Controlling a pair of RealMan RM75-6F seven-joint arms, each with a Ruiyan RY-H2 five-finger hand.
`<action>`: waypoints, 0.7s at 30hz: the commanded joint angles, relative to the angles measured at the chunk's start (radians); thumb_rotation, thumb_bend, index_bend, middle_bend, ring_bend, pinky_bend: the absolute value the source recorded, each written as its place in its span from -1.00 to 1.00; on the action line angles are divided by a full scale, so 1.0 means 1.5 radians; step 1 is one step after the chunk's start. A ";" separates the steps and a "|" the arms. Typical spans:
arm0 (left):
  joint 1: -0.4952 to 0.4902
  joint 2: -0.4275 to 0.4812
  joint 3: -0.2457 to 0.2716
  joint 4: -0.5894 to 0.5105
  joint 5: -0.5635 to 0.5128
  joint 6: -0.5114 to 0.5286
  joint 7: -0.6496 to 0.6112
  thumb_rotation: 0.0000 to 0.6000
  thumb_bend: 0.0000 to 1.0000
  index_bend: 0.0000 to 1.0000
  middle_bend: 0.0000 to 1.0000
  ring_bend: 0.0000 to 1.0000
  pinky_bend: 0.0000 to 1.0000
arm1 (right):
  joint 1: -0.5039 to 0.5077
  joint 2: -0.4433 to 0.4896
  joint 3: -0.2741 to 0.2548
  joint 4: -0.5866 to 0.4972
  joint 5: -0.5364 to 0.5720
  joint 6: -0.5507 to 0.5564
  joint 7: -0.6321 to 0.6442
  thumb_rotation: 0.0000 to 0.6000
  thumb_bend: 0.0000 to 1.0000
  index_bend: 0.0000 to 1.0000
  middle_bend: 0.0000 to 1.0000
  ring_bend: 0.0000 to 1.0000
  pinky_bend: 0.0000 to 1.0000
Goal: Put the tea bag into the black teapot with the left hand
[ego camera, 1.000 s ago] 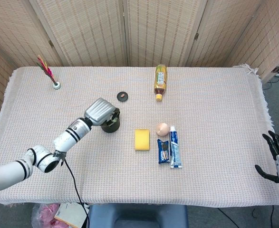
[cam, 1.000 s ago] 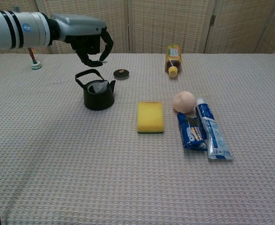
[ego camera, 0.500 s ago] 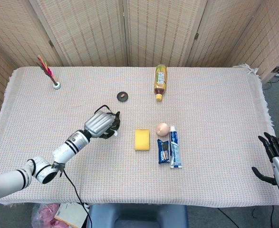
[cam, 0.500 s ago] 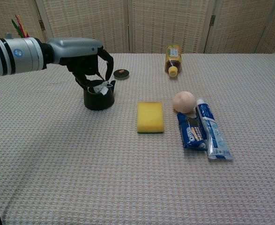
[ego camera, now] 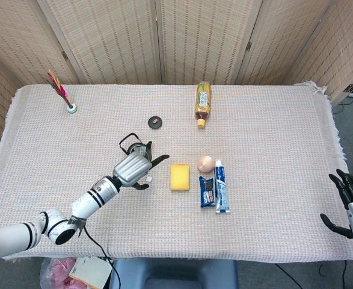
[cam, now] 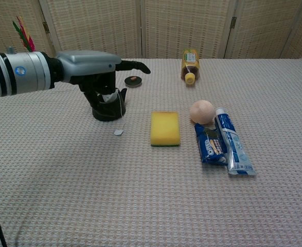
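Observation:
The black teapot point(cam: 108, 109) stands on the cloth left of centre. A pale tea bag point(cam: 108, 97) shows in its open mouth. A thin string runs down the pot's front to a small white paper tag point(cam: 119, 132), which lies on the cloth beside the pot and also shows as the tag point(ego camera: 147, 179) in the head view. My left hand point(cam: 95, 66) hovers just over the pot with fingers spread, holding nothing; in the head view the left hand point(ego camera: 134, 168) hides only the pot's front part. My right hand point(ego camera: 349, 203) hangs off the table's right edge, holding nothing.
The pot's round lid point(cam: 133, 80) lies behind it. A yellow sponge point(cam: 165, 127) sits to the pot's right, then a peach-coloured ball point(cam: 201, 111), a dark snack pack point(cam: 210, 145) and a toothpaste tube point(cam: 233, 141). A bottle point(cam: 190, 65) lies at the back; a shuttlecock point(ego camera: 62, 91) is far left.
My left hand has pulled back toward the table's front and spread its fingers. The tea bag stays in the pot, and its paper tag has dropped onto the cloth.

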 commanded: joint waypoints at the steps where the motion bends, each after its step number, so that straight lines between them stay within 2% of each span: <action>1: 0.014 0.045 -0.007 -0.062 -0.042 -0.011 -0.003 1.00 -0.50 -0.97 1.00 1.00 1.00 | -0.001 0.001 -0.002 0.001 -0.005 0.003 0.002 1.00 -0.63 -1.00 -1.00 -1.00 -1.00; 2: 0.017 0.057 -0.008 -0.075 -0.054 -0.019 -0.012 1.00 -0.49 -0.99 1.00 1.00 1.00 | -0.001 0.001 -0.002 0.001 -0.007 0.004 0.003 1.00 -0.63 -1.00 -1.00 -1.00 -1.00; 4: 0.021 0.076 -0.010 -0.096 -0.073 -0.035 -0.032 1.00 -0.31 -1.00 1.00 1.00 1.00 | -0.002 0.001 -0.003 0.001 -0.010 0.005 0.003 1.00 -0.63 -1.00 -1.00 -1.00 -1.00; 7: 0.024 0.098 -0.010 -0.107 -0.106 -0.070 -0.064 1.00 0.24 -1.00 1.00 1.00 1.00 | -0.002 0.000 -0.005 0.000 -0.016 0.008 0.002 1.00 -0.63 -1.00 -1.00 -1.00 -1.00; 9: 0.020 0.104 -0.011 -0.104 -0.123 -0.093 -0.074 1.00 0.44 -1.00 1.00 1.00 1.00 | -0.003 -0.001 -0.007 -0.001 -0.021 0.010 0.000 1.00 -0.63 -1.00 -1.00 -1.00 -1.00; 12: 0.007 0.112 -0.007 -0.095 -0.150 -0.129 -0.069 1.00 0.53 -1.00 1.00 1.00 1.00 | -0.004 -0.002 -0.008 -0.002 -0.025 0.013 -0.004 1.00 -0.63 -1.00 -1.00 -1.00 -1.00; 21: -0.039 0.093 0.018 -0.046 -0.269 -0.185 -0.001 1.00 0.55 -1.00 1.00 1.00 1.00 | 0.001 -0.002 -0.007 -0.003 -0.020 0.003 -0.005 1.00 -0.63 -1.00 -1.00 -1.00 -1.00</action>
